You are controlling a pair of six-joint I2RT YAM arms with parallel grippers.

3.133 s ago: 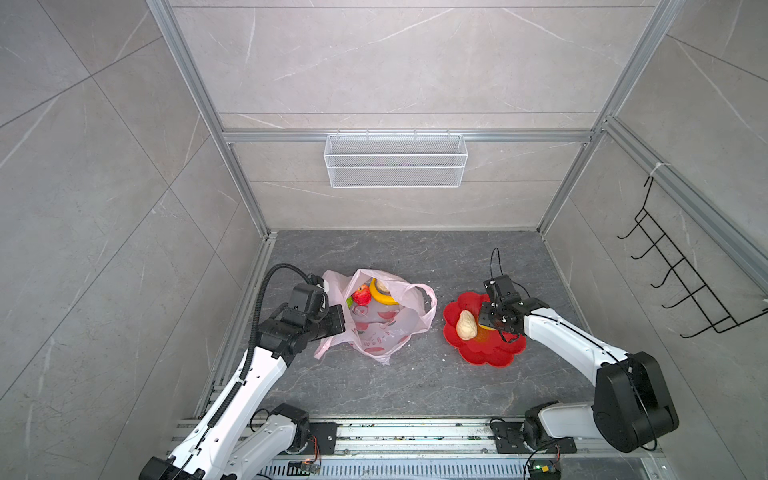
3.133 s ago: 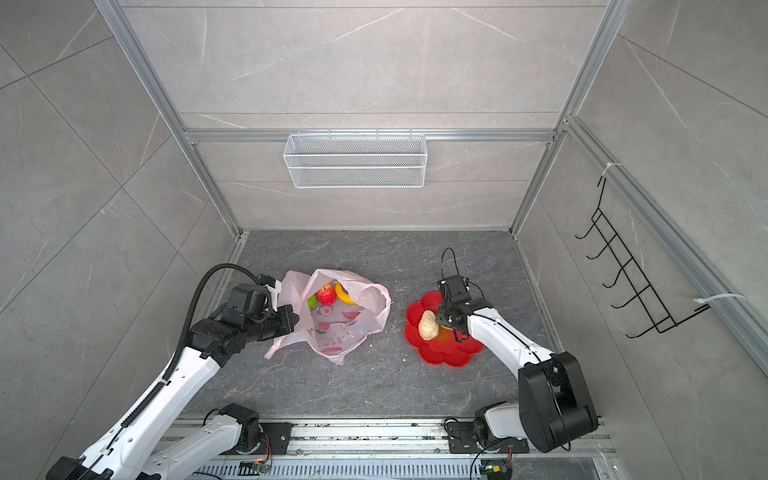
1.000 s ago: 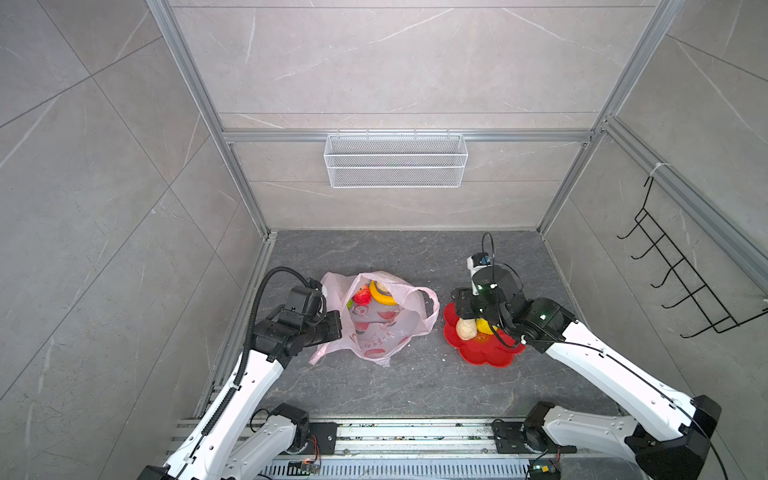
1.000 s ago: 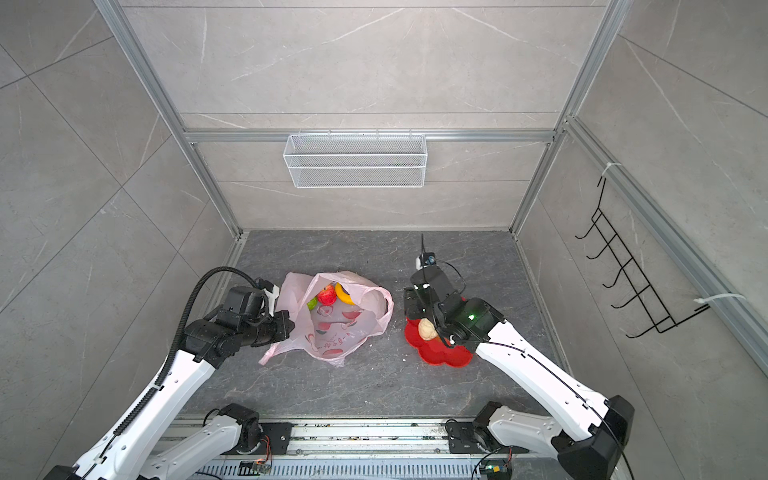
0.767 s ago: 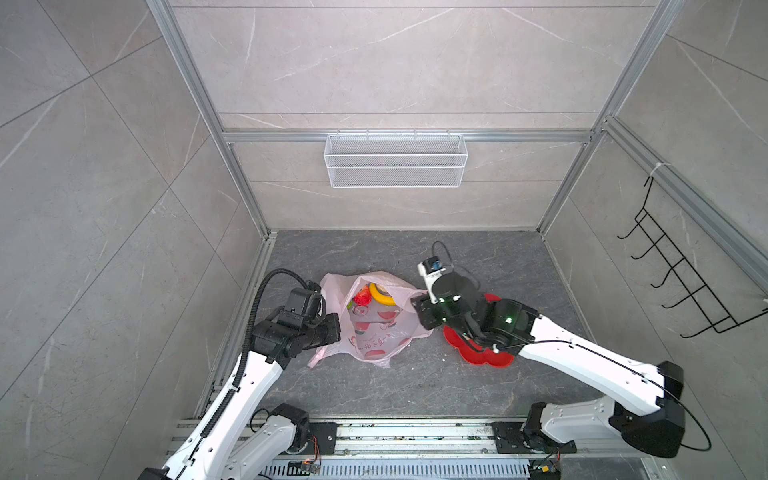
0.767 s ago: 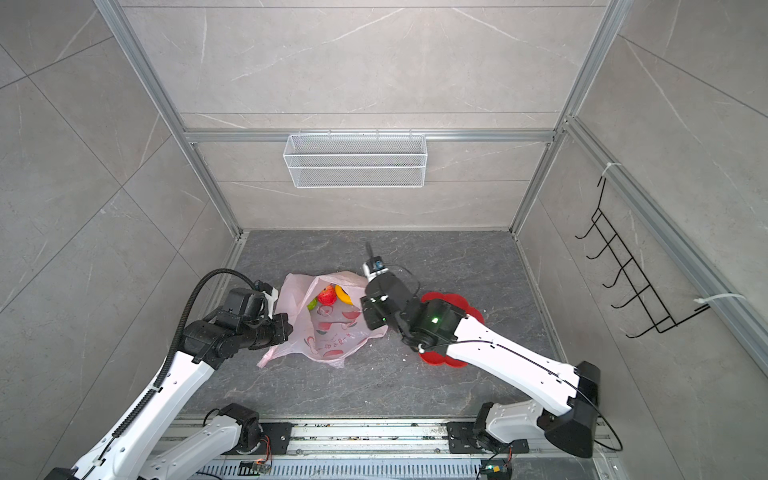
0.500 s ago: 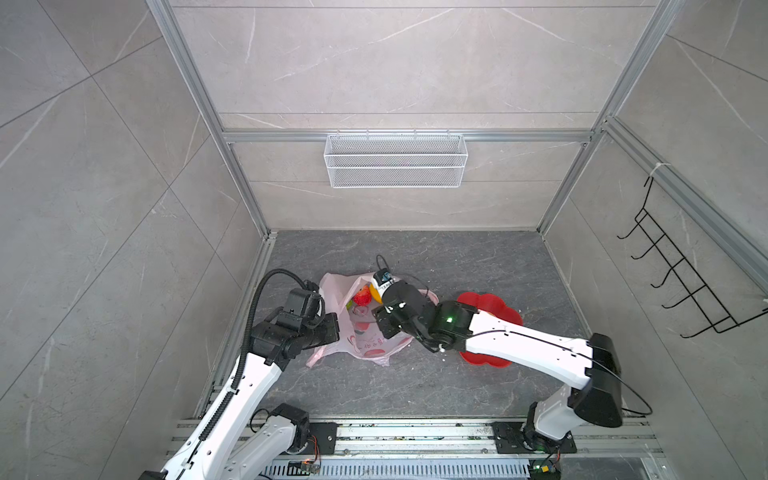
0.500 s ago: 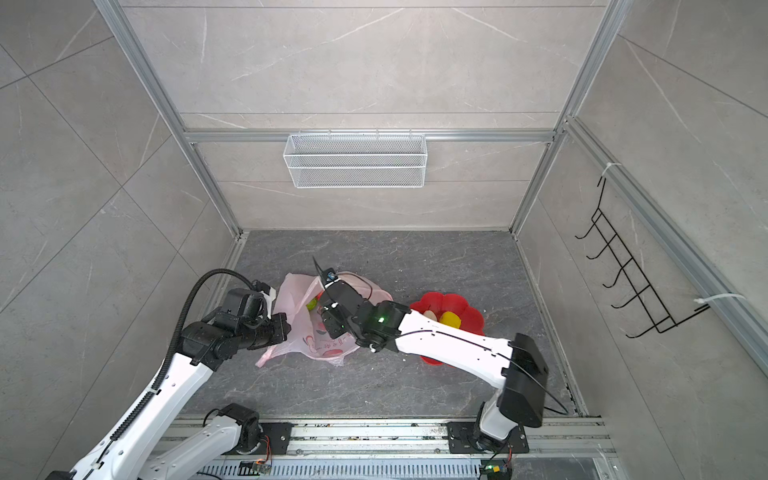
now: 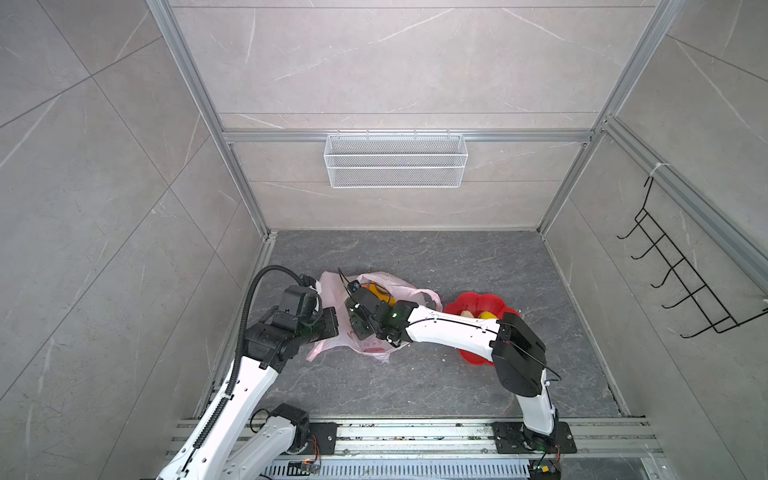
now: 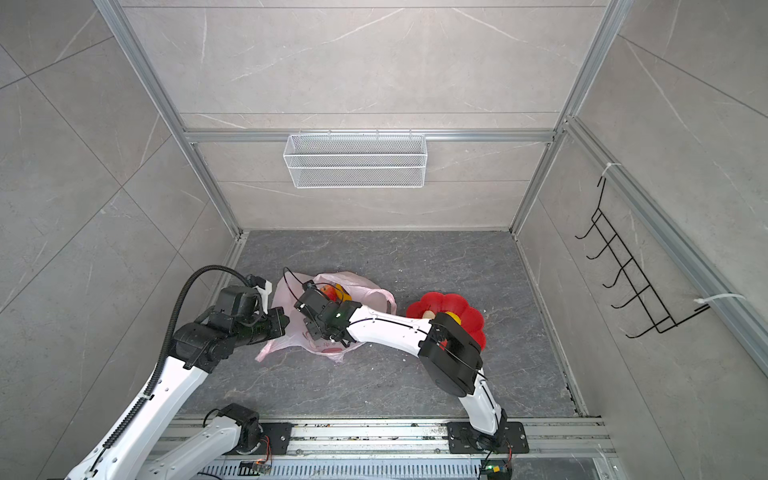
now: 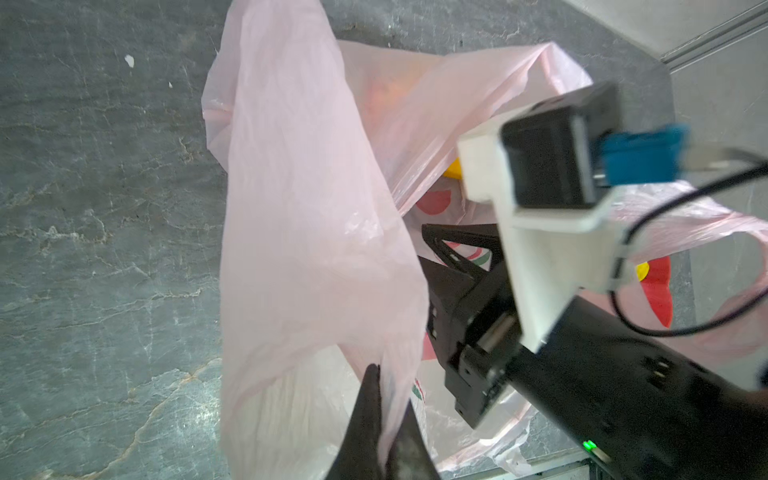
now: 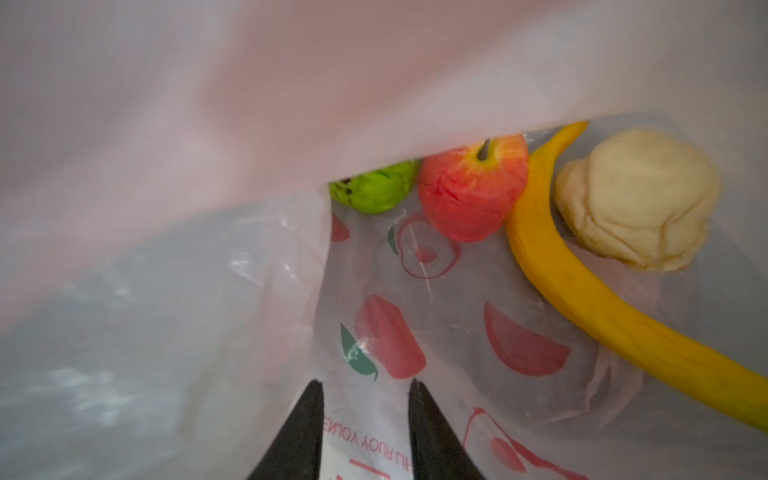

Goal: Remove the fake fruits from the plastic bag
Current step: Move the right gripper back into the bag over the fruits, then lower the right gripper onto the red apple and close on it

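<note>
Inside the mouth of the plastic bag (image 12: 453, 291), the right hand (image 12: 363, 386) has its two black fingers a little apart, with only printed film in front of them and nothing gripped. Just beyond its tips lie the green ball (image 12: 376, 191), the red apple (image 12: 469, 195) touching the long yellow banana (image 12: 582, 303), and a beige lump (image 12: 636, 199) against the banana's other side, all still in the bag. At the bag's edge the left hand (image 11: 384, 395) is pinched together on a fold of the pink film.

A second ago the right arm was over the red flower-shaped dish (image 9: 490, 300); it has since swung across the middle and into the bag, while the left hand has kept its pinch. In the dish sit a second beige lump (image 9: 467, 312) and something small and yellow I can't make out.

Everything rests on a dark grey veined counter (image 9: 415, 386), boxed in by pale grey tiled walls with aluminium framing. A white wire basket (image 9: 395, 162) hangs on the back wall and a black hook rack (image 9: 702, 286) on the right one
</note>
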